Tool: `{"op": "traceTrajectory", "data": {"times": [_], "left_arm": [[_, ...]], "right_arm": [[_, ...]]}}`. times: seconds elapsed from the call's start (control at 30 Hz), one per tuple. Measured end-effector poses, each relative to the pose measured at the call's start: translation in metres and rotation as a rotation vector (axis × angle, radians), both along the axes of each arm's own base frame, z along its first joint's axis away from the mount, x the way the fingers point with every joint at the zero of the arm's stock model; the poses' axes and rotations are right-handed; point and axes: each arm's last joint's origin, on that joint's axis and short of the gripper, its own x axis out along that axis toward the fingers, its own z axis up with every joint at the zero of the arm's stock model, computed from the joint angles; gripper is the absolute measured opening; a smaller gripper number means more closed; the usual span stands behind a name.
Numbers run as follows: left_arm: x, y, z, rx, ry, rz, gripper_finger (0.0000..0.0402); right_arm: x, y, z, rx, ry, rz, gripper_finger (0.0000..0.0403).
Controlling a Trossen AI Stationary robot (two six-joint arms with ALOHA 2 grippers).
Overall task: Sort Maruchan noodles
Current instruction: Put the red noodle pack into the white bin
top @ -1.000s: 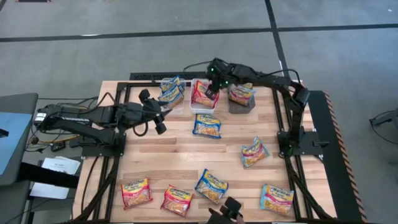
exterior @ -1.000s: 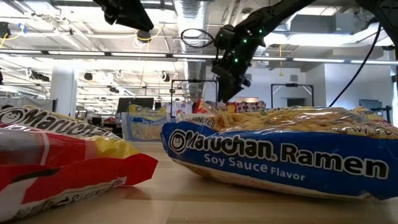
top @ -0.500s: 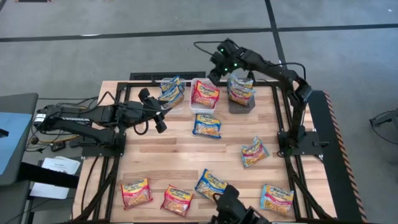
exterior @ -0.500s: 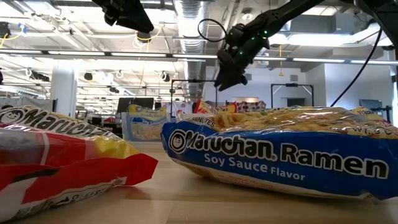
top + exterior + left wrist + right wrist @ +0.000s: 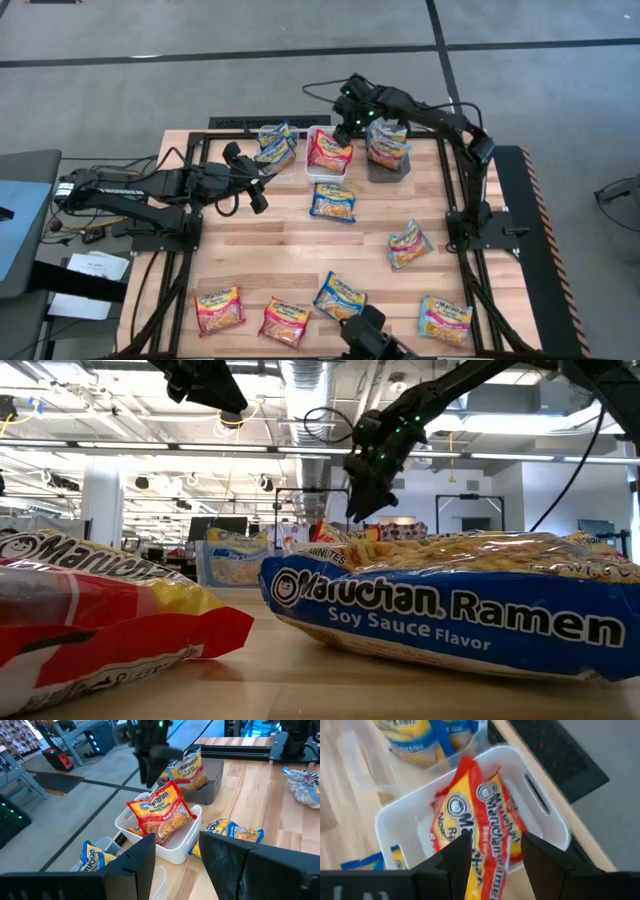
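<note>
The pale wooden slatted worktop [image 5: 300,240] has crinkly plastic Maruchan ramen packets scattered all over it, six loose ones, and three bins along the far edge: a clear plastic bin [image 5: 272,150] with blue-trim packets, a white rectangular bin [image 5: 322,170] and a dark grey bin [image 5: 386,168] with an orange-trim packet.

Right gripper [image 5: 346,128] hangs just above the white bin with its jaws released and holding nothing. The red-trim beef packet [image 5: 480,835] sits directly below the jaws, propped on a tilt in that bin, top edge poking over the rim.

Left gripper [image 5: 256,197] waits over the left side of the worktop, jaws spread and empty.

Next pick is probably the red-trim packet in the white bin
</note>
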Motion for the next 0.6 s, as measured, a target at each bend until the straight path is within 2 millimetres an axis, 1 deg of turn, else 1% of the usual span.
{"op": "traceTrajectory", "data": {"times": [0.17, 0.23, 0.3, 0.37, 0.5, 0.6], "left_arm": [[0.0, 0.0, 0.0, 0.007, 0.005, -0.002, 0.0143], [0.0, 0.0, 0.0, 0.011, 0.009, -0.004, 0.0143], [0.0, 0.0, 0.0, 0.012, 0.009, -0.004, 0.0143], [0.0, 0.0, 0.0, 0.011, 0.009, -0.004, 0.0143], [0.0, 0.0, 0.0, 0.012, 0.009, -0.003, 0.0143], [0.0, 0.0, 0.0, 0.019, 0.014, -0.005, 0.0143]], "right_arm": [[0.002, 0.0, -0.005, 0.005, 0.015, 0.0, 0.0195], [-0.001, -0.001, -0.012, 0.038, 0.05, -0.003, 0.0195], [0.004, -0.002, -0.018, 0.038, 0.051, 0.004, 0.0195], [0.003, -0.002, -0.024, 0.067, 0.074, 0.003, 0.0195], [0.008, -0.001, -0.036, 0.093, 0.102, 0.022, 0.0195], [0.008, 0.0, -0.038, 0.086, 0.112, 0.039, 0.0193]]}}
